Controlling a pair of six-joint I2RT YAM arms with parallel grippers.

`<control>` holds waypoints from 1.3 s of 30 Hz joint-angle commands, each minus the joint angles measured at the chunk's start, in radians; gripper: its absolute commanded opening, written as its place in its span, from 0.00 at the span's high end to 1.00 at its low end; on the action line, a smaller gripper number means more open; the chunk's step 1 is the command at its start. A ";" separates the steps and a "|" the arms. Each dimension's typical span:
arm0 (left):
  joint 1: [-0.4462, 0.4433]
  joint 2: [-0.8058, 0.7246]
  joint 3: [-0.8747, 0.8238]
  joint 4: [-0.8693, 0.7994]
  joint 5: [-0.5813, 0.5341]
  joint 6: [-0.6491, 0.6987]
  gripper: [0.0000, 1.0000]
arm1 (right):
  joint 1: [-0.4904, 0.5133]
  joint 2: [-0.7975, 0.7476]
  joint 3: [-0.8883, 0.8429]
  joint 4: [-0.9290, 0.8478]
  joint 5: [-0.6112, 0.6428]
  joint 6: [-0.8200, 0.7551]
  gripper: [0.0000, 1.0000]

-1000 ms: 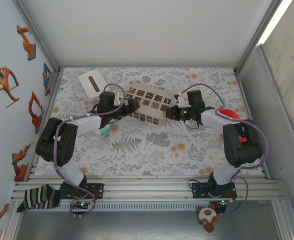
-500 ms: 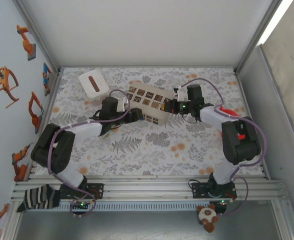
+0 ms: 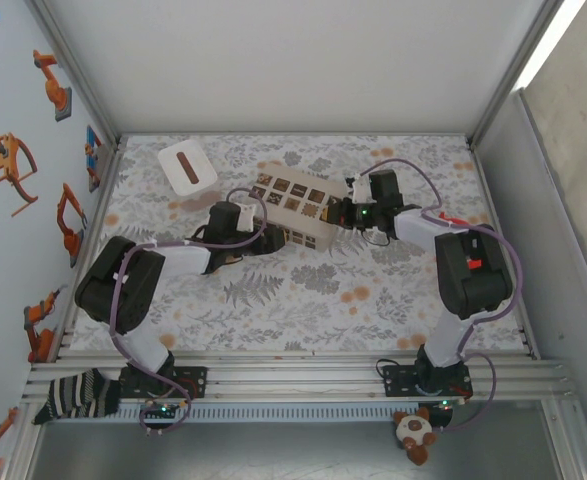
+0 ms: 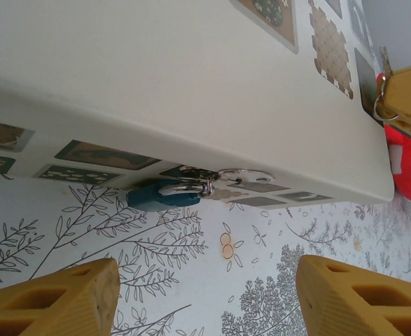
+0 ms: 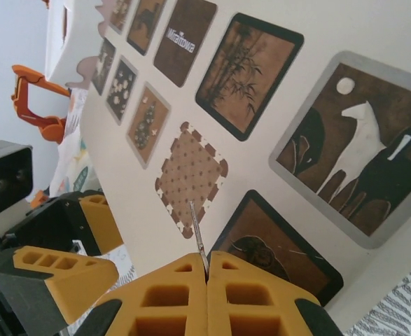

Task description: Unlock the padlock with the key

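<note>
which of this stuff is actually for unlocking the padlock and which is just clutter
For the job:
- blue padlock
- key, pinched in the right gripper
- left gripper, open near the padlock
- picture-tile box, which the padlock hangs on

Lying about:
- white box
- red object
- striped sock
- plush toy

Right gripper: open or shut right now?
Shut. The right gripper has its fingers pressed together, pinching a thin metal blade, likely the key.
</note>
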 commanded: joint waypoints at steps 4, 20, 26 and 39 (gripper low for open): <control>0.003 -0.030 -0.015 0.036 0.000 0.038 0.33 | -0.005 0.017 -0.057 -0.069 0.040 -0.031 1.00; -0.017 -0.062 -0.036 0.006 0.006 0.091 0.33 | -0.011 -0.196 -0.187 -0.162 0.113 -0.048 1.00; -0.035 -0.008 -0.017 0.035 0.032 0.157 0.49 | -0.022 -0.208 -0.222 -0.089 0.077 -0.025 1.00; -0.036 0.064 -0.011 0.139 0.032 0.282 0.42 | -0.002 -0.221 -0.150 0.101 0.005 0.082 1.00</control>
